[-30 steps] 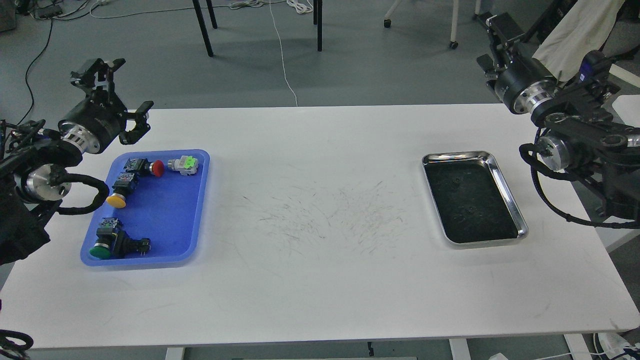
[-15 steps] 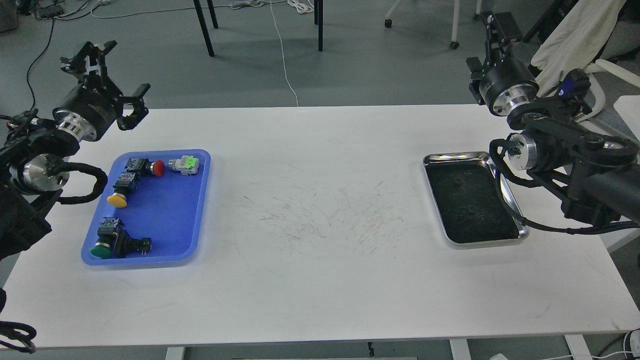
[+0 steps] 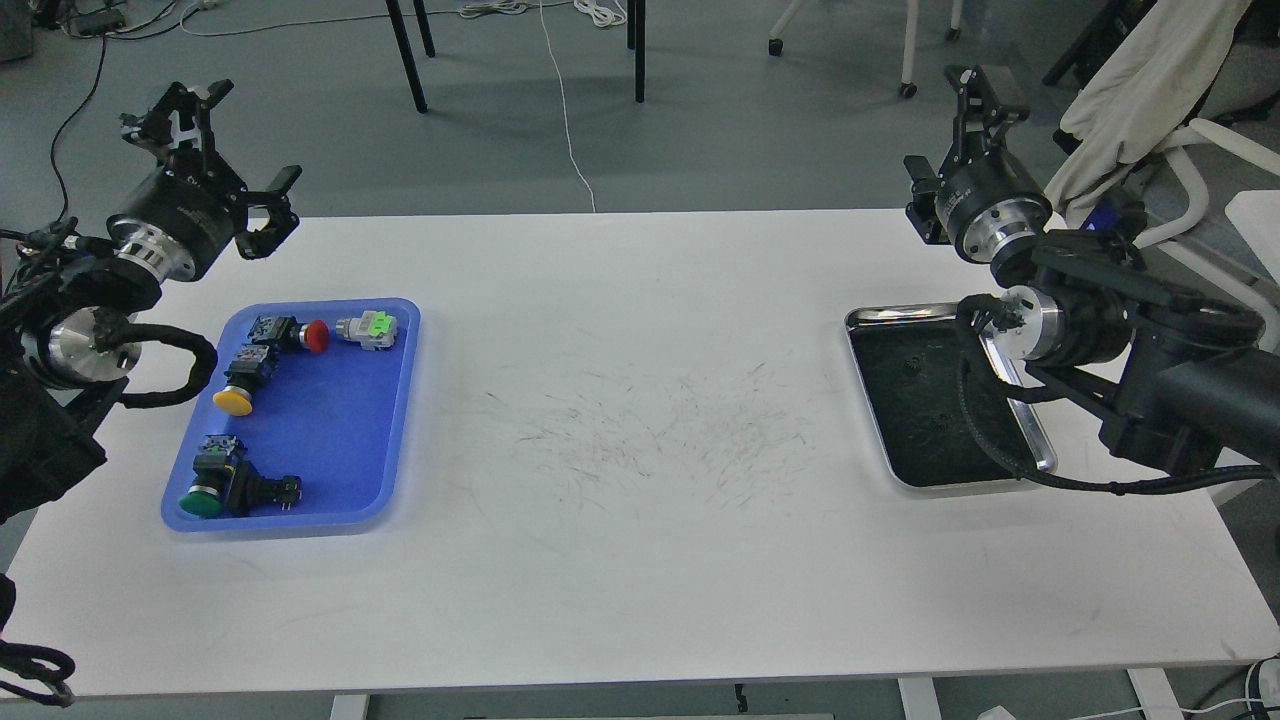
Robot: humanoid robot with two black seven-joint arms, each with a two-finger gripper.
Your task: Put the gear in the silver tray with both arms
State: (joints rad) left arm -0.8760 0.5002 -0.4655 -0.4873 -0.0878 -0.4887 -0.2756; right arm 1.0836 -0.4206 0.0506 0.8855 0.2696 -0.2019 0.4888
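Head view shows you the left gripper (image 3: 215, 150), fingers spread and empty, nearer the push buttons (image 3: 290, 334) lying below it; right gripper's (image 3: 965, 120) fingers are spread too.

Right arm (image 3: 1120, 330) covers right rim and near-right corner of silver tray (image 3: 905, 315); arm itself cut off at right edge. Left arm (image 3: 90, 310) cut off at left edge. Right gripper (image 3: 975, 90) seen side-on, dark: fingers spread. Small parts in blue tray (image 3: 330, 510) plain to see. Tabletop (image 3: 640, 560) near edge in view at bottom.
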